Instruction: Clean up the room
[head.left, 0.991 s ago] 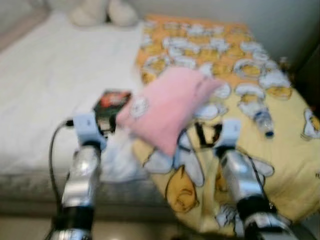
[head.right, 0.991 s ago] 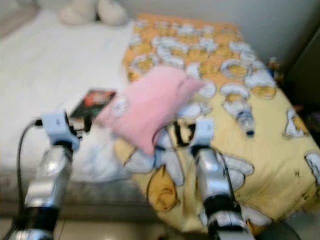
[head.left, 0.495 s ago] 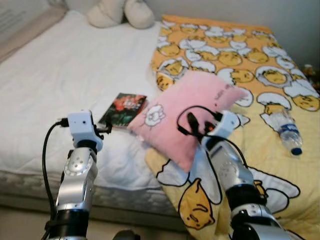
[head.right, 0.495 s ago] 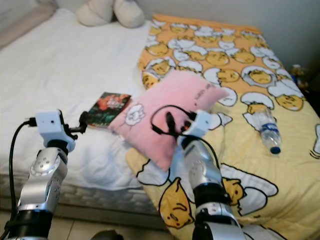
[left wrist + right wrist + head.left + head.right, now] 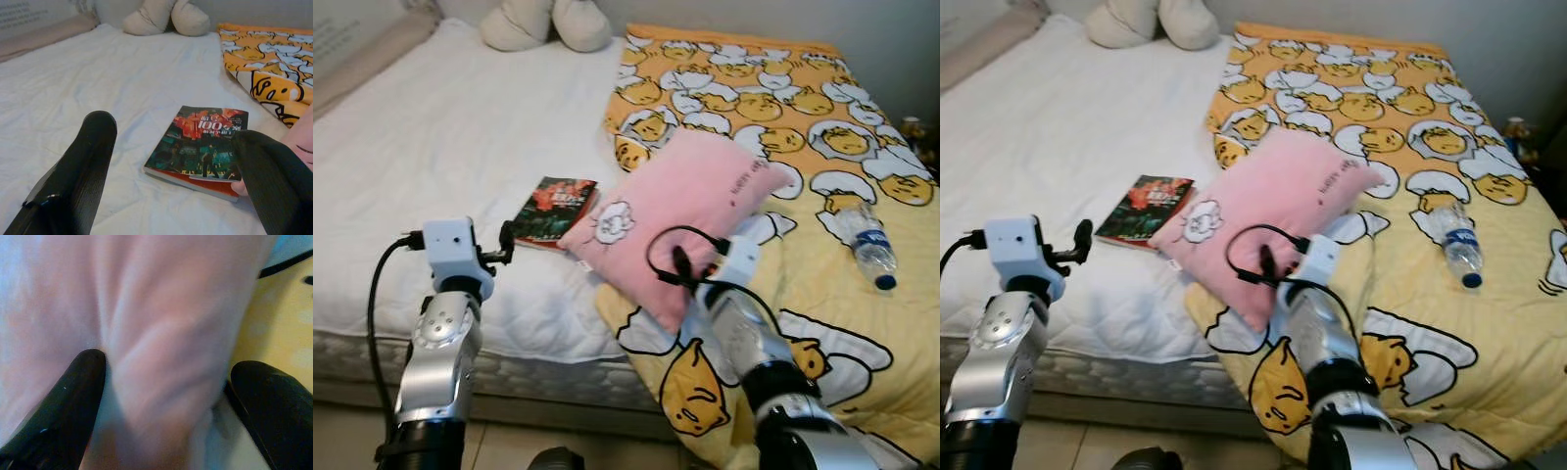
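My right tool [image 5: 161,406] straddles the pink pillow [image 5: 690,211], fingers spread.
I should push deeper before closing; my left tool [image 5: 171,181] hangs released near the book [image 5: 200,142].

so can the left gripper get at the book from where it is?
Probably yes. The left gripper is open and aimed at the book, which lies flat on the white sheet ahead of it with nothing between. The pink pillow overlaps only the book's near right corner.

Book [image 5: 203,147] cover: "100" readable, rest illegible.
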You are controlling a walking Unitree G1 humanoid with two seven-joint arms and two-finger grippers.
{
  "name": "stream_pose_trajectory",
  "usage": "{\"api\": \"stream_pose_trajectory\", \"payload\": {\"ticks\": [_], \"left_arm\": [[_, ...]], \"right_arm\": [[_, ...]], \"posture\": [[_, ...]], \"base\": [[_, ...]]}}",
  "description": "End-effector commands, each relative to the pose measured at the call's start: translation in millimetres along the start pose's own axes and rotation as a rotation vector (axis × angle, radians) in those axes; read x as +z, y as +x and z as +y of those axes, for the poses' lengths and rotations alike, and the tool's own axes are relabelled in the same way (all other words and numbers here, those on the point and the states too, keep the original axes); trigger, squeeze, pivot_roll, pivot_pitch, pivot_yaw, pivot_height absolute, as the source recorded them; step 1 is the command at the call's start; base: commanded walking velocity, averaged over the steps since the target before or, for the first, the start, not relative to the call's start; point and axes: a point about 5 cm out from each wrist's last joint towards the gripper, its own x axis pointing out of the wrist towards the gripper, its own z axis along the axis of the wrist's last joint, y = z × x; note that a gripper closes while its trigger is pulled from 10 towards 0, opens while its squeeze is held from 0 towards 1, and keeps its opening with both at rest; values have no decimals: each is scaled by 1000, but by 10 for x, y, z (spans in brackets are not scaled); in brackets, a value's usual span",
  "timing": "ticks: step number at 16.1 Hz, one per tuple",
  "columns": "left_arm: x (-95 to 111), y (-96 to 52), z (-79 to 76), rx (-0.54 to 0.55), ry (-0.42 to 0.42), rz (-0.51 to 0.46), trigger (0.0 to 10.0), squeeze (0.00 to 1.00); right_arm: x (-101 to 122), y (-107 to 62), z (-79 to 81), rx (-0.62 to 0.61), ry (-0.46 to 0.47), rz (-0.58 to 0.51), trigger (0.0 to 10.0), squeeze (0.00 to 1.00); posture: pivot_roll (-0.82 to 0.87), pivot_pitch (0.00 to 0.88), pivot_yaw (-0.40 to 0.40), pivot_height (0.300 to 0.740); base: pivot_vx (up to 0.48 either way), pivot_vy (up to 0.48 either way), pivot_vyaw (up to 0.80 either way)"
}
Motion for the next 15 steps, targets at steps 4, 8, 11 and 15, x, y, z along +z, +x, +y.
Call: {"api": "stream_pose_trajectory", "payload": {"ticks": [4,8,11,15], "left_arm": [[50,-95,37,44,1,-24,10000,0],[99,-126,96,78,10,-43,10000,0],[129,-132,155,104,16,-58,10000,0],[77,-78,28,55,8,-37,10000,0]], "right_arm": [[18,83,208,117,-56,9,0,0],[-18,119,264,124,-3,57,0,0],[-30,127,262,117,0,75,0,0],[20,130,261,132,-18,38,0,0]], "posture": [[170,85,-73,740],[221,70,-100,740],[249,49,-112,740],[218,23,-101,740]], "base": [[0,0,0],[0,0,0],[0,0,0],[0,0,0]]}}
